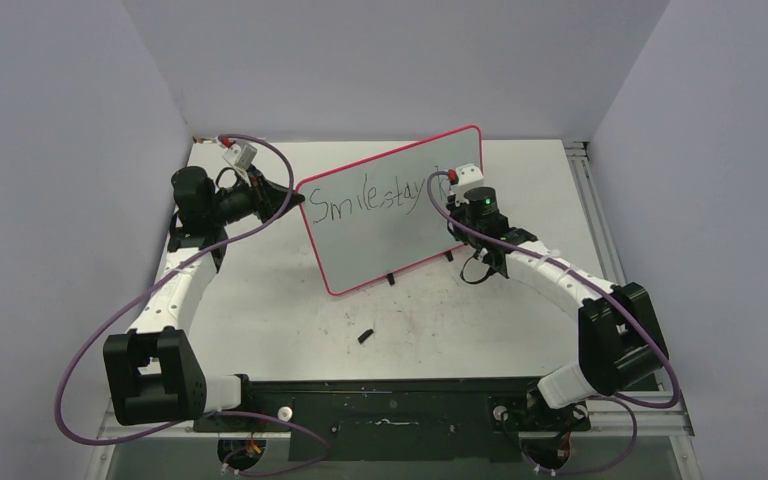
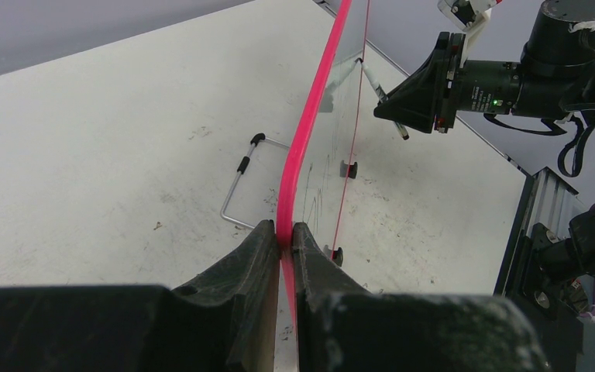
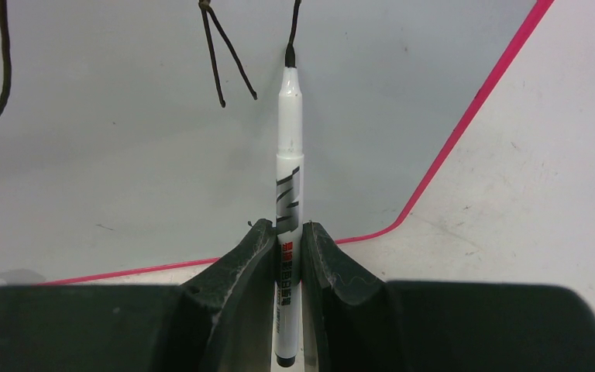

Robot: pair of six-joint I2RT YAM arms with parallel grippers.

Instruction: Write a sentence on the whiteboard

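Whiteboard (image 1: pixel 390 215) stands propped on the desk (image 1: pixel 290 310), sentence judged unfinished. Left gripper (image 2: pixel 285 232) is clamped on its edge. Right gripper (image 3: pixel 287 229) grips the marker (image 3: pixel 289 139), tip touching the face. Recommended: light, even tip pressure, firm bracing, and strokes kept inside the right border.

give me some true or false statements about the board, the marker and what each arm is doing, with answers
1. The left jaws are shut on the pink rim of the board. True.
2. The right jaws hold a marker with its tip at the board's face. True.
3. The board is blank. False: black handwriting runs along its top, reading roughly "Smile stay", with the end hidden behind the right arm.
4. The board lies flat on the table. False: it stands up on edge.
5. A small black piece lies on the table in front of the board. True.
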